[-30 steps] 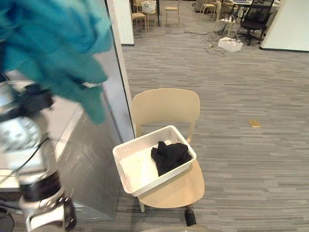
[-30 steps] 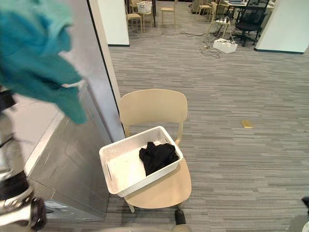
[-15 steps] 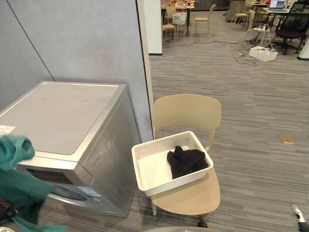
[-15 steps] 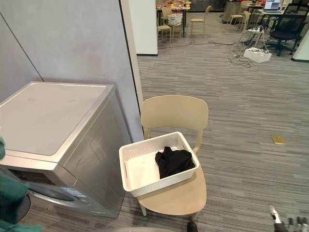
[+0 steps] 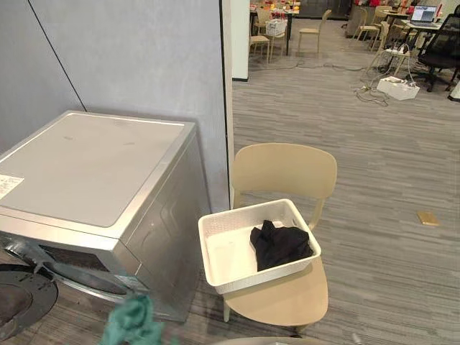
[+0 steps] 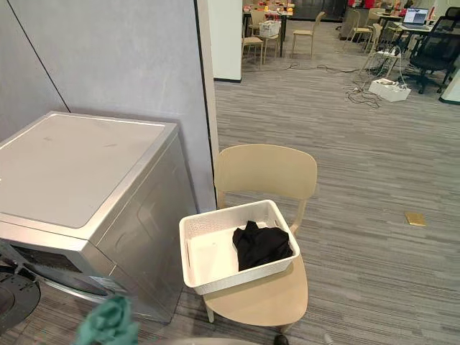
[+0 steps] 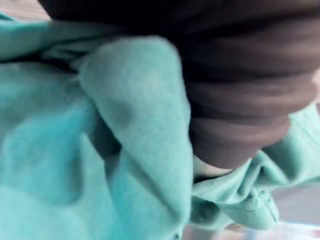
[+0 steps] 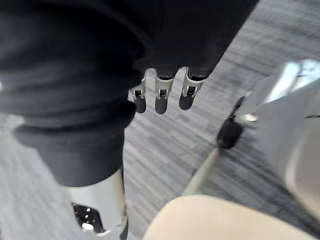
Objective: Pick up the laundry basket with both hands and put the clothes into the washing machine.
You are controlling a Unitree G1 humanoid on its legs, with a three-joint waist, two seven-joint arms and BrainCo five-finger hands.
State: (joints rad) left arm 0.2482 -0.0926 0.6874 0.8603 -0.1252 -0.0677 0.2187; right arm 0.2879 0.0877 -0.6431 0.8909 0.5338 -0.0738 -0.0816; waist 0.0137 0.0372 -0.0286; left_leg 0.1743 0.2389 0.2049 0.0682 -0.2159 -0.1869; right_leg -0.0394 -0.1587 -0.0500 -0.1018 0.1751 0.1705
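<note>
A white laundry basket (image 5: pixel 224 257) sits on a beige chair (image 5: pixel 284 169), with a black garment (image 5: pixel 280 244) in its right half. To its left stands the silver washing machine (image 5: pixel 86 165), whose round door (image 5: pixel 18 302) hangs open at the lower left. A teal garment (image 5: pixel 129 322) shows low in front of the machine. In the left wrist view this teal garment (image 7: pixel 75 150) wraps round my left hand (image 7: pixel 240 100) and hides its fingers. My right hand (image 8: pixel 157 95) hangs over the floor with relaxed fingers, holding nothing.
A grey partition wall (image 5: pixel 129 57) rises behind the machine. Striped grey carpet (image 5: pixel 388 144) stretches to the right of the chair, with a small yellow object (image 5: pixel 428 217) lying on it. Chairs, desks and cables stand far at the back.
The teal garment has come down from high at the left to low in front of the machine. The camera has swung, bringing the machine's open door into sight.
</note>
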